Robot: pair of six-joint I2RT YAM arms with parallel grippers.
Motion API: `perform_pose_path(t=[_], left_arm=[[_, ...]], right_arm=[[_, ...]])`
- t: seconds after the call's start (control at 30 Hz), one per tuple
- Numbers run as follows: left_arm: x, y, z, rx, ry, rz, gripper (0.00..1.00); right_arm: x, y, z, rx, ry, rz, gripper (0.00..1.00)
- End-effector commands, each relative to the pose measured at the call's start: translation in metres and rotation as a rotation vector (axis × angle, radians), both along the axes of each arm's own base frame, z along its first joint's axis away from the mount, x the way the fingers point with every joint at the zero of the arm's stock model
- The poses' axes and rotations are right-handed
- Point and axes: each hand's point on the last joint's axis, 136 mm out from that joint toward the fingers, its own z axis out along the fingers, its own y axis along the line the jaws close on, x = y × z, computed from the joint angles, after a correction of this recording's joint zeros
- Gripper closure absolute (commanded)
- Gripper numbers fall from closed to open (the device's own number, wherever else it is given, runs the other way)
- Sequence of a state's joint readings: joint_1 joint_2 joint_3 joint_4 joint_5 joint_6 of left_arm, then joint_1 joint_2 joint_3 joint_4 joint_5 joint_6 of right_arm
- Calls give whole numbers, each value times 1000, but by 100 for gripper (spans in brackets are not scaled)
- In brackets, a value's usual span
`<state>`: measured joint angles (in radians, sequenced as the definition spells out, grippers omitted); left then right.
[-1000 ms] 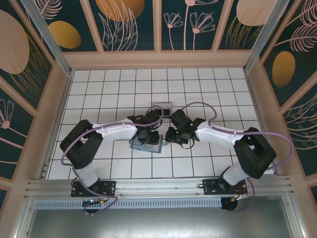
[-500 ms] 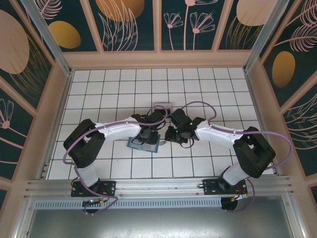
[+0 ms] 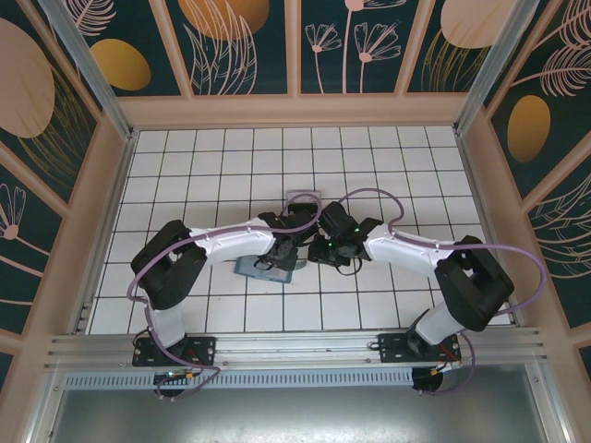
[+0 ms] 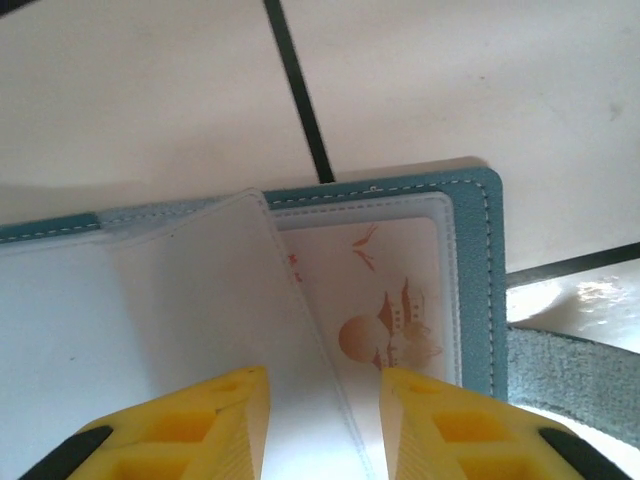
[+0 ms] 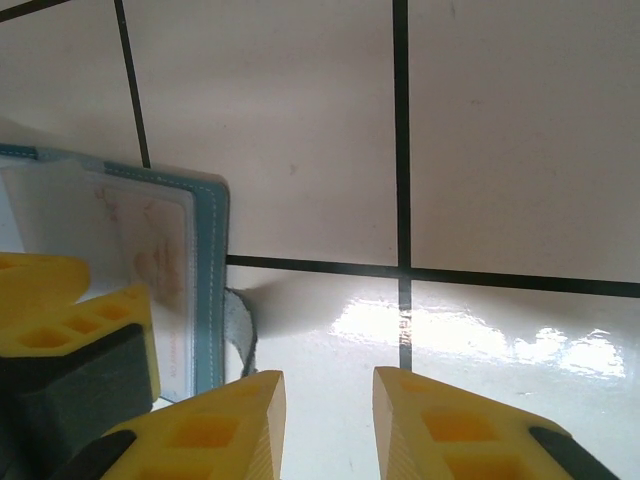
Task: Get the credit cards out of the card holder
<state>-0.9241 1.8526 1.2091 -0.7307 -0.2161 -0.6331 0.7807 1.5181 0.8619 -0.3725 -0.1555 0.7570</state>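
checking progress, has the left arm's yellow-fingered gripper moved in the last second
Yes. Against the black grid lines of the white tiled table in the top view, the left gripper has shifted slightly left.

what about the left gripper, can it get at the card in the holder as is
Probably not cleanly. The left gripper hangs open right over the holder, but the card lies flat inside a clear sleeve, and a loose clear flap covers its left edge.

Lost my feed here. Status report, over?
Left gripper open above open card holder. Right gripper open over tile beside it. Card inside, not out.
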Motion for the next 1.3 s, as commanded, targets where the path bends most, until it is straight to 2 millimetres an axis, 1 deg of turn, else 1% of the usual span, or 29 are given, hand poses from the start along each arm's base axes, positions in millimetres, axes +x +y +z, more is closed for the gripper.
perform_pose_path(t=[0.0, 0.33, 0.47, 0.57, 0.67, 0.77, 0.97, 1.07, 1.13, 1.2, 1.27], left_arm=[[2, 13, 4, 92, -24, 7, 62], [5, 20, 9, 130, -42, 16, 60], [6, 24, 14, 146, -59, 18, 60], [7, 27, 17, 158, -73, 12, 60], [6, 41, 21, 223, -81, 3, 59], [6, 45, 24, 236, -90, -15, 58], [5, 55, 22, 267, -92, -33, 56], [6, 62, 22, 268, -92, -23, 56], [6, 66, 21, 256, -91, -18, 56], [4, 75, 19, 245, -68, -4, 56], [8, 74, 15, 183, -70, 8, 55]], right_arm=[[0, -5, -1, -9, -13, 7, 70], [1, -4, -1, 4, -16, 5, 70], [0, -3, 0, 14, -13, 7, 70], [-1, 3, 1, 44, -8, 13, 70], [-3, 12, 2, 96, 2, 25, 67], [-3, 18, 4, 115, 6, 30, 65], [-6, 29, 1, 134, 21, 42, 65], [-5, 32, -3, 123, 28, 46, 65], [-5, 31, -6, 115, 32, 44, 65], [-5, 32, -10, 111, 37, 48, 65], [-4, 34, -13, 109, 43, 50, 66]])
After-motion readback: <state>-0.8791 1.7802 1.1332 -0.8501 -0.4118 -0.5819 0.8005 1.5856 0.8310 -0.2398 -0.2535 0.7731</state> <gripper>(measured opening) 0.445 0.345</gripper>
